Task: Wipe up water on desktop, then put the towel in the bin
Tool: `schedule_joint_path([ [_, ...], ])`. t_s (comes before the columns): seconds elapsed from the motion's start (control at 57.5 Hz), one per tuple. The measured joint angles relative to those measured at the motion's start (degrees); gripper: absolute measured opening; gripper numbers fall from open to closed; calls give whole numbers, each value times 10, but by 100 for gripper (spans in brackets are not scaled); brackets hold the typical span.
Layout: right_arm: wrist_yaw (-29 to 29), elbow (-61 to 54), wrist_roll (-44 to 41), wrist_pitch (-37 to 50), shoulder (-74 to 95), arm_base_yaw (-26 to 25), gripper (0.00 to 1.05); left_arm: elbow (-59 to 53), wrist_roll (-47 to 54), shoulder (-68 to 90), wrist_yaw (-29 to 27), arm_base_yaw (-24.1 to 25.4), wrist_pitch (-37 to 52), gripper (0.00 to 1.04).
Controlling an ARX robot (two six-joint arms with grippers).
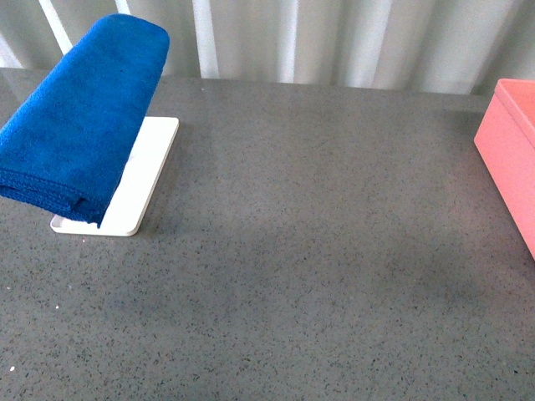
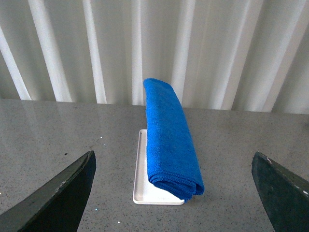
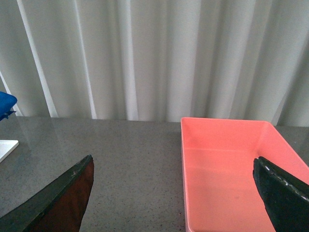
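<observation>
In the front view we see the folded blue towel [image 1: 79, 117] in the upper left of the frame. It sits raised above a small white tray [image 1: 149, 175], and whatever carries it is hidden under the cloth. The tray rests flat on the grey speckled desktop [image 1: 318, 251], which fills most of the picture. The pink bin [image 1: 510, 154] stands at the right edge of the frame, cut off by the border and well apart from the towel. A white pleated curtain [image 1: 334, 42] hangs behind the desktop. A slightly darker patch in the lower middle of the front view may be water or only shadow; we cannot tell. Neither arm shows in the front view. In the left wrist view the left gripper [image 2: 173, 157] is released, its fingers [image 2: 63, 193] spread wide with the towel facing them and nothing held. In the right wrist view the right gripper [image 3: 173, 159] is likewise released, its fingers [image 3: 58, 198] wide apart, one of them over the bin.
</observation>
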Motion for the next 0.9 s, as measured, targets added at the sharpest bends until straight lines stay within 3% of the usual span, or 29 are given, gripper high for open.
schedule_joint_path([
  [0.522, 0, 0, 0, 0, 0, 0, 98, 0, 0, 0, 0, 0, 0, 98],
  [0.574, 0, 0, 0, 0, 0, 0, 98, 35, -58, 54, -64, -24, -97, 98],
  [0.626, 0, 0, 0, 0, 0, 0, 98, 72, -130, 154, -71, -34, -141, 98],
  [0.783, 0, 0, 0, 0, 0, 0, 98, 193, -113, 434, 26, 13, 38, 98],
  [0.905, 0, 0, 0, 0, 0, 0, 98, 308, -56, 608, 63, 49, 109, 98],
])
